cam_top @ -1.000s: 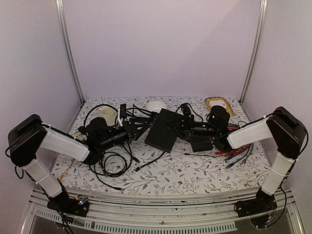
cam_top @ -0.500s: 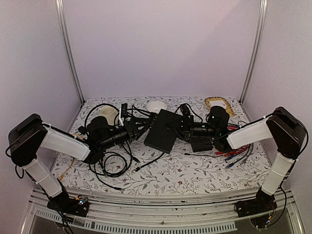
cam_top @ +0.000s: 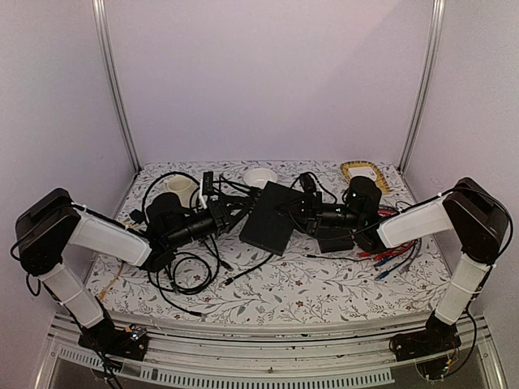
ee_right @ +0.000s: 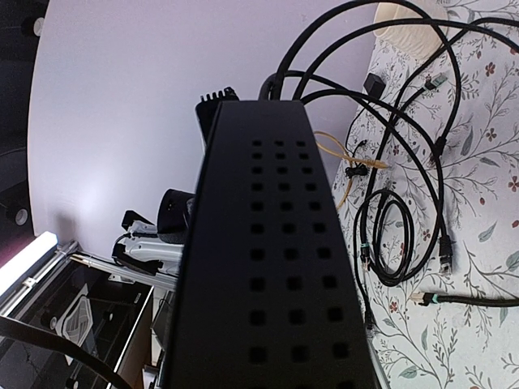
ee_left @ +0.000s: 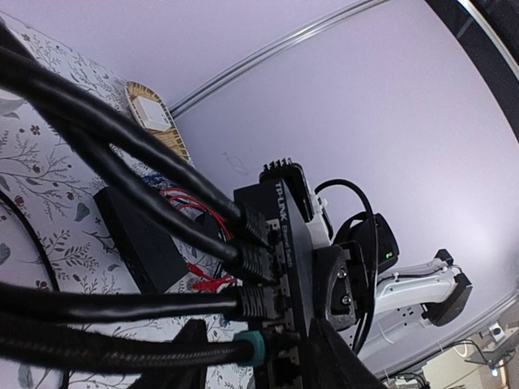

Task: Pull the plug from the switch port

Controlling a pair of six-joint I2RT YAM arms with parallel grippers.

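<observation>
Switch: the black switch (cam_top: 272, 215) is near the middle of the tabletop (cam_top: 324, 284), tipped up on its side and not lying flat, with its port edge towards 9 o'clock in the overhead view.
Right hand: the right hand (cam_top: 308, 212) is at the switch's 3 o'clock end and clenched on the box. Its wrist view is filled by the vented face, and the left wrist view shows it clamped behind the switch.
Left hand: the left hand (cam_top: 226, 213) is at the port edge, at 9 o'clock of the switch. Its fingers (ee_left: 190, 361) are apart on either side of the lowest plug and no squeeze on it is visible.
Target plug: the plug with the teal boot (ee_left: 255, 350) is at the 6 o'clock end of the port row and seated in its socket.
Other plugs: three black plugs (ee_left: 253, 301) sit above it in the row, all pushed home, and their thick cables (ee_left: 122, 162) run off towards 9 o'clock.
Done: the switch appears braced and the pulling hand is lined up around one plug.
Left: nothing is out of a port yet. The left hand needs to clamp onto the plug and probably free its latch, then draw it straight out towards 9 o'clock while the right hand resists.
Nearby: a smaller black box (cam_top: 334, 240) lies flat at 4 o'clock of the switch. Loose cable loops (cam_top: 190, 271) lie at 7 o'clock.
</observation>
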